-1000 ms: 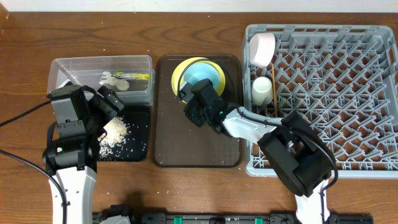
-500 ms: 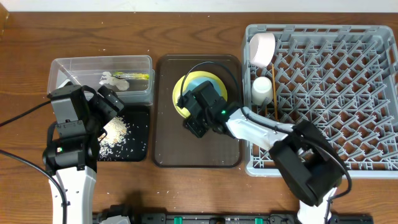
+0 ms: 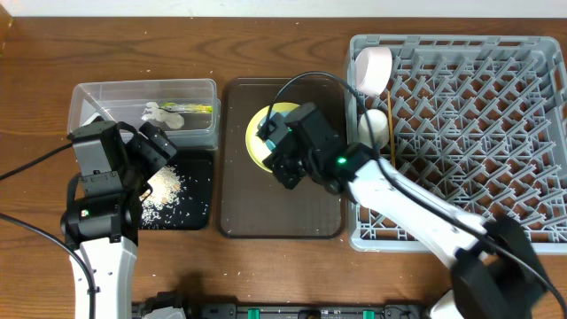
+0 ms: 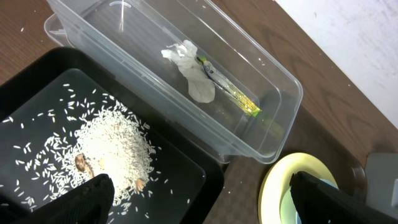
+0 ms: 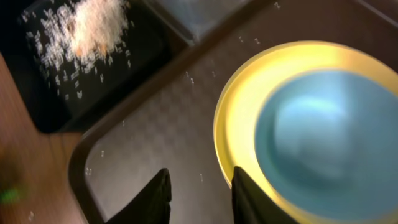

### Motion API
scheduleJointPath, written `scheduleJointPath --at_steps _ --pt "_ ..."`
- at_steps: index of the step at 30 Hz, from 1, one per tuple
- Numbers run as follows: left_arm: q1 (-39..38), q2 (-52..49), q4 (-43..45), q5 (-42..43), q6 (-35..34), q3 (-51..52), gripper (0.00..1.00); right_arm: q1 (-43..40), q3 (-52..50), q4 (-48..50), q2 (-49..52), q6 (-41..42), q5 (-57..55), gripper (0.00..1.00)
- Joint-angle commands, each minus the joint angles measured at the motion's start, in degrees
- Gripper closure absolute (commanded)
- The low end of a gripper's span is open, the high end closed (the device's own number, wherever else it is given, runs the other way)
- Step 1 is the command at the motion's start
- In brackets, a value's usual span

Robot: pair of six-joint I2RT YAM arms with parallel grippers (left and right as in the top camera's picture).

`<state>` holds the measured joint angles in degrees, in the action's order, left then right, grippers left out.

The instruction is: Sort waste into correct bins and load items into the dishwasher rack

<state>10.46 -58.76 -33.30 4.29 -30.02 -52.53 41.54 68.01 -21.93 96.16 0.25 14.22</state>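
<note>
left tool (image 3: 158, 144) (image 4: 199, 183): hangs over the black tray (image 3: 199, 190) (image 4: 37, 102) at the left of the desk (image 3: 44, 53), jaws spread wide, gripping nothing. below it, loose white rice (image 3: 164, 186) (image 4: 115, 146), heaped near the tray's middle and scattered thinly toward the edges, with a couple of brownish bits in the heap.

just behind the tray, right against its far side: the clear tub (image 3: 97, 93) (image 4: 273, 81). holds a crumpled white tissue (image 3: 159, 113) (image 4: 199, 84) and a greenish snack wrapper (image 3: 195, 108) (image 4: 230, 93), the two lying against each other on the tub's floor.

right tool (image 3: 282, 168) (image 5: 202, 186): rising well above the brown serving tray (image 3: 266, 213) (image 5: 155, 124) in the middle of the desk, over the edge of the yellow plate (image 3: 260, 146) (image 5: 239, 112). jaws drawn partway in, a gap showing between them; one finger over bare tray, the other over the plate's rim. the rim is not pinched; wrist view blurred.

yellow plate: rests on the serving tray, carrying the light blue bowl (image 5: 317, 137) upright in its middle. from overhead mostly hidden under the arm, only a left arc of yellow showing.

right of the serving tray, just beside it: the grey dishwasher rack (image 3: 496, 133). in its far-left corner, a white bowl (image 3: 374, 66) tipped on its side. just nearer, a small cream cup (image 3: 372, 128) among the pegs. beside the cup, thin wooden chopsticks (image 3: 388, 102), partly hidden by the arm.
</note>
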Motion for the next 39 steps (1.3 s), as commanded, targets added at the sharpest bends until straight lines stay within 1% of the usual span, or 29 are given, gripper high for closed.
scheduleJointPath --at_steps 1,6,8,12,15,18,21,22,24,30,32,36,39 --pt "0.3 -0.1 -0.1 -0.3 0.1 -1.2 0.07 -1.0 6.0 -6.9 -1.7 1.6 -5.3 0.68" --pt "0.3 -0.1 -0.1 -0.3 0.1 -1.2 0.06 -5.2 21.1 -26.4 0.5 1.4 -5.4 0.67" --pt "0.3 -0.1 -0.1 -0.3 0.1 -1.2 0.06 -6.5 26.7 -32.4 1.7 1.4 -5.4 0.68" --pt "0.3 -0.1 -0.1 -0.3 0.1 -1.2 0.07 -7.5 33.2 -39.3 4.0 1.4 -5.4 0.68" --pt "0.3 -0.1 -0.1 -0.3 0.1 -1.2 0.07 -7.3 33.6 -40.1 5.0 1.4 -5.4 0.69" --pt "0.3 -0.1 -0.1 -0.3 0.1 -1.2 0.07 -6.3 33.6 -39.9 6.9 1.4 -5.4 0.77" --pt "0.3 -0.1 -0.1 -0.3 0.1 -1.2 0.06 -4.7 33.6 -37.5 8.8 1.4 -5.4 0.76" --pt "0.3 -0.1 -0.1 -0.3 0.1 -1.2 0.07 -4.2 33.6 -37.0 9.1 1.4 -5.5 0.79" --pt "0.3 -0.1 -0.1 -0.3 0.1 -1.2 0.07 -3.5 33.3 -35.6 9.8 2.1 -5.1 0.91" --pt "0.3 -0.1 -0.1 -0.3 0.1 -1.2 0.07 -1.9 33.3 -32.7 11.7 3.1 -5.9 0.82" --pt "0.3 -0.1 -0.1 -0.3 0.1 -1.2 0.06 -1.3 33.3 -32.8 12.7 3.1 -7.6 0.81" --pt "0.3 -0.1 -0.1 -0.3 0.1 -1.2 0.07 -0.5 33.3 -32.9 14.9 3.1 -10.8 0.75" --pt "0.3 -0.1 -0.1 -0.3 0.1 -1.2 0.07 -0.2 33.3 -32.9 17.0 2.3 -11.1 0.74"
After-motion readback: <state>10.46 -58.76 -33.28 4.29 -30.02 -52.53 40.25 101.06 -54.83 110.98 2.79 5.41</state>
